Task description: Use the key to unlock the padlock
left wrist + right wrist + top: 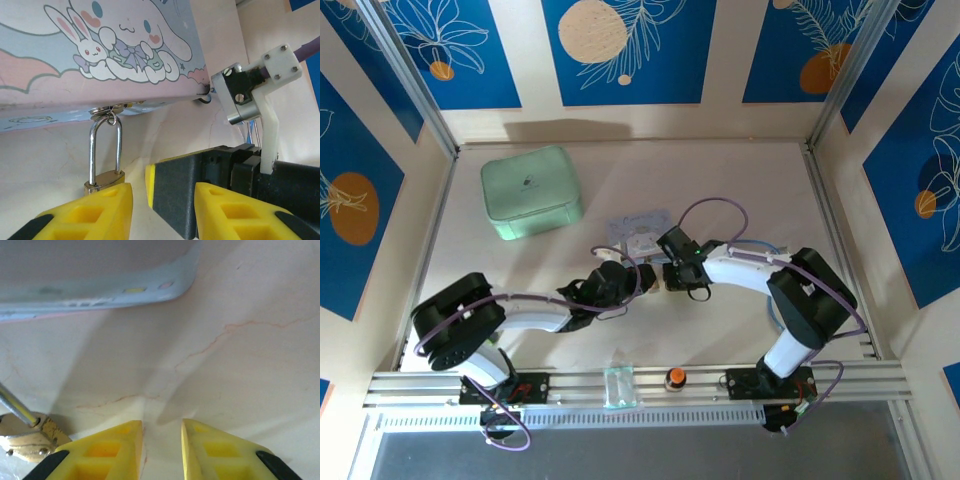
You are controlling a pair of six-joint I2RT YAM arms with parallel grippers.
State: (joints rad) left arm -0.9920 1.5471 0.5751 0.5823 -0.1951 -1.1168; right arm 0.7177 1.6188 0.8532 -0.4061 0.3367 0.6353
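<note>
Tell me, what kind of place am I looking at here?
Probably a robot test booth in a lab: a left arm and right arm bolted to a metal rail, a table boxed in by blue panels, and a padlock hanging from a cartoon box.

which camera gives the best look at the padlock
Left wrist: the padlock is hooked to the pale blue box, with its silver shackle and brass top sharp. Right wrist catches a blurred brass corner at lower left. From the top camera it is too small to tell.
</note>
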